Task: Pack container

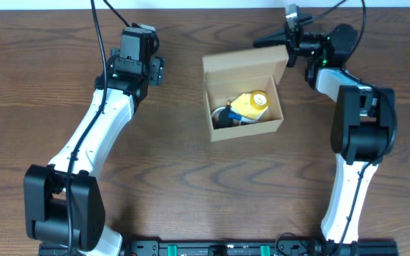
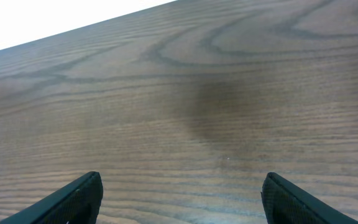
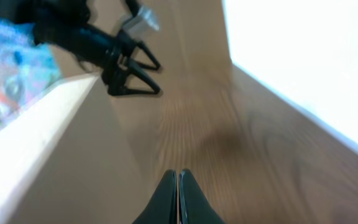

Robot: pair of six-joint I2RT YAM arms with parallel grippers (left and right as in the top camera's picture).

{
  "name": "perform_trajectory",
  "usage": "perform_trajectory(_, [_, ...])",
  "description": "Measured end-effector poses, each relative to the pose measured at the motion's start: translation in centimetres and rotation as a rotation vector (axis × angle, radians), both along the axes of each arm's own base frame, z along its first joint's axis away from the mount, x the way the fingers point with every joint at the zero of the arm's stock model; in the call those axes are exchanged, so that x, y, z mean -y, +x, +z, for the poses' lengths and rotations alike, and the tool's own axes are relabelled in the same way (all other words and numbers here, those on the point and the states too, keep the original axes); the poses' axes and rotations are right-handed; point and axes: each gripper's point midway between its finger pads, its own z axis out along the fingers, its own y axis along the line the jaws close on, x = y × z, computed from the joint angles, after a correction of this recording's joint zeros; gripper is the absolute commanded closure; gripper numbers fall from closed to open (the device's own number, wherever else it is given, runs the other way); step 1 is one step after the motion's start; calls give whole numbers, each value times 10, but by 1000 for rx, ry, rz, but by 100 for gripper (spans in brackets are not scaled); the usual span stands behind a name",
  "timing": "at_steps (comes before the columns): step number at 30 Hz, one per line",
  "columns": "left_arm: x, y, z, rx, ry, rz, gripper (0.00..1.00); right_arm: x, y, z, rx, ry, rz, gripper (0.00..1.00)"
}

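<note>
Overhead, the box (image 1: 248, 129) sits open near the bench's far edge holding a yellow item (image 1: 251, 105), the left gripper (image 2: 182, 196) has its jaws apart, and the right gripper (image 3: 178, 186) has its jaws together beside the lid (image 1: 244, 65).

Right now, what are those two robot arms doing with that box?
They are packing the container, a cardboard box that sits open in the middle of the table. A yellow thing and something dark already lie inside. The right gripper is shut and empty, close beside the raised lid flap, perhaps about to push it down. The left gripper is open over bare wood off to the side, holding nothing.
</note>
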Motion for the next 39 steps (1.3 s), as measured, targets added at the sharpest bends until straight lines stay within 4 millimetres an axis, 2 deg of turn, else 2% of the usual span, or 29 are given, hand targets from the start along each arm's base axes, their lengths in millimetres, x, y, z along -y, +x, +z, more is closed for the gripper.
perform_trajectory(2, [0,-1,7,13,-3,0,17,-4,-7,8,-9,2,10,98])
perform_trajectory(8, [-2,-7,37,77,-17,1,17,-4,-8,9,-167,9,13,97])
perform_trajectory(15, [5,-9,42,85,-20,-14,18,7,-4,10,-218,13,-8,97])
perform_trajectory(20, [24,-11,43,89,-23,-56,18,29,6,19,-220,19,-53,98])
perform_trajectory(25, [33,-10,51,106,-29,-73,18,57,18,25,-249,27,-106,98])
perform_trajectory(30, [50,-10,65,131,-39,-106,18,92,26,33,-229,34,-174,98])
perform_trajectory(35, [67,-8,84,170,-54,-137,18,115,32,40,-234,40,-217,98])
perform_trajectory(39, [74,-8,90,181,-62,-149,18,136,35,37,-275,51,-255,97])
